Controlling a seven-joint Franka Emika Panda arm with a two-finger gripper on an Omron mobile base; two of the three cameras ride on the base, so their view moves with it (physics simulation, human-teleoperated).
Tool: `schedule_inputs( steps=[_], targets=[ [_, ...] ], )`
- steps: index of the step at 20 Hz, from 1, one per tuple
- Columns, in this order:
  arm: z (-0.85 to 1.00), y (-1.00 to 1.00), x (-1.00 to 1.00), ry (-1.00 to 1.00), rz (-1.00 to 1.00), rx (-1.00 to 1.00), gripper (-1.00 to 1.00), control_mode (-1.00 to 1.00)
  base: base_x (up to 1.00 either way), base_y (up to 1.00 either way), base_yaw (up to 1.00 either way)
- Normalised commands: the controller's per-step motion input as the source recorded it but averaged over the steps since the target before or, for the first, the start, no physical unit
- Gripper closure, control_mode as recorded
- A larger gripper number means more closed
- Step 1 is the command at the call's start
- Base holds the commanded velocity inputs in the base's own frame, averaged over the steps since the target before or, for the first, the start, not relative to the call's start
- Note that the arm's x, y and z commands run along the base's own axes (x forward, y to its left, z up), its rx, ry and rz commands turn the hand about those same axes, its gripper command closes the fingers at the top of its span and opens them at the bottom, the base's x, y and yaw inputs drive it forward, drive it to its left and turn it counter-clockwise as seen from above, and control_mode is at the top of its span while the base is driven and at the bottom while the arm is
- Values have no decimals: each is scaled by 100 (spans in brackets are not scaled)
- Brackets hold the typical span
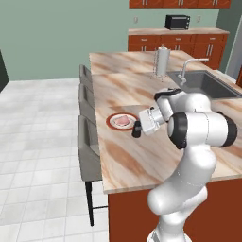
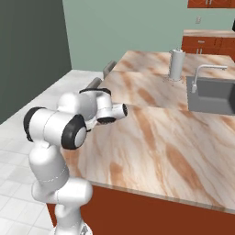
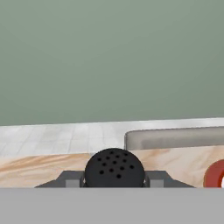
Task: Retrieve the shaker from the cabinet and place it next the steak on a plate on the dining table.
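The gripper (image 1: 136,129) hung low over the tabletop (image 1: 142,160), its fingers (image 3: 70,178) pinching the black shaker (image 3: 114,168) between them; the hand view looked at its perforated top from close by. Just beside the gripper, on its far side from the arm, sat the plate (image 1: 112,124) with the steak (image 1: 122,120) on it. Well beyond the gripper along the tabletop stood a silver canister (image 1: 162,61) near the sink (image 1: 208,85). Grey stools (image 1: 87,151) lined the edge past the plate.
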Motion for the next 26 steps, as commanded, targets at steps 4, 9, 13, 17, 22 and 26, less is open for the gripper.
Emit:
schedule_inputs(
  steps=[4, 9, 13, 17, 22, 26],
  targets=[
    [-23, 0, 37, 0, 0, 0, 100, -100, 0, 0, 0],
    [-28, 0, 30, 0, 0, 0, 100, -100, 0, 0, 0],
    [-29, 0, 27, 0, 0, 0, 100, -100, 0, 0, 0],
    [-24, 4, 31, 0, 0, 0, 100, -100, 0, 0, 0],
    [-16, 5, 41, -1, 0, 0, 100, -100, 0, 0, 0],
    [-21, 2, 41, 0, 0, 0, 100, -100, 0, 0, 0]
  ],
)
